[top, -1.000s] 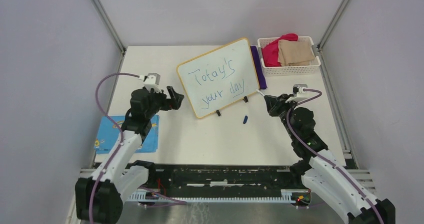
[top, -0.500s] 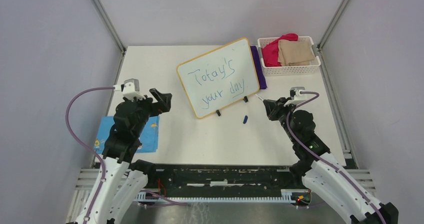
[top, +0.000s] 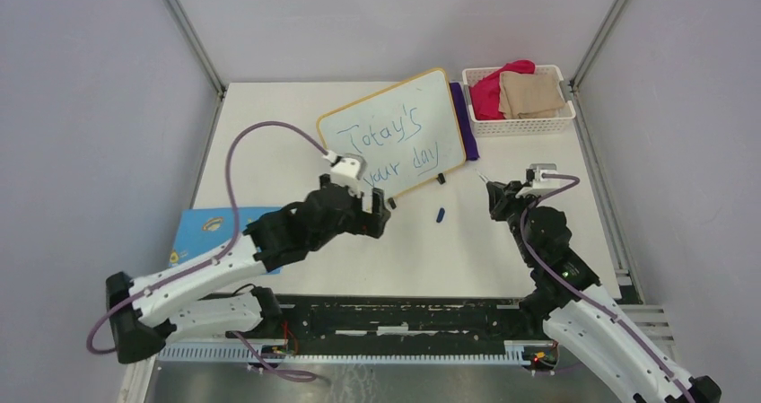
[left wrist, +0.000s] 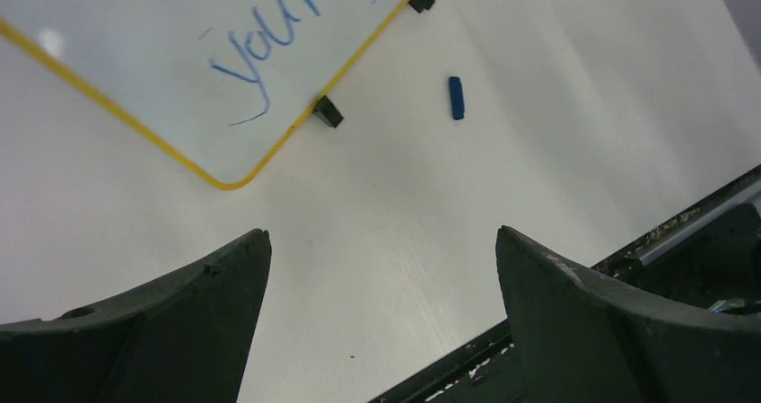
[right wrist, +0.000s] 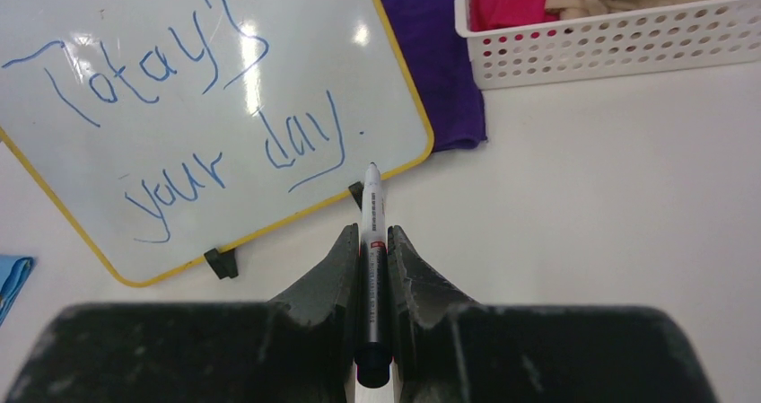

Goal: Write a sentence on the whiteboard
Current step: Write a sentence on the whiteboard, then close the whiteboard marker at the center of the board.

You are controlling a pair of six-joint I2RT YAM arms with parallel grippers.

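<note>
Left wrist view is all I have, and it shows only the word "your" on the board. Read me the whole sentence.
Observer: The sentence on the whiteboard reads "Totay's your day", in blue, on two lines.
Operator: Tell me where the marker is.
Observer: The marker is clamped between the right fingers. Its tip points at the board's footed edge, and in the top view it is off the board.
Operator: Say what lies past the board's far end.
Observer: A purple cloth lies along that short edge. Beyond it stands a white basket holding pink and tan cloths.
</note>
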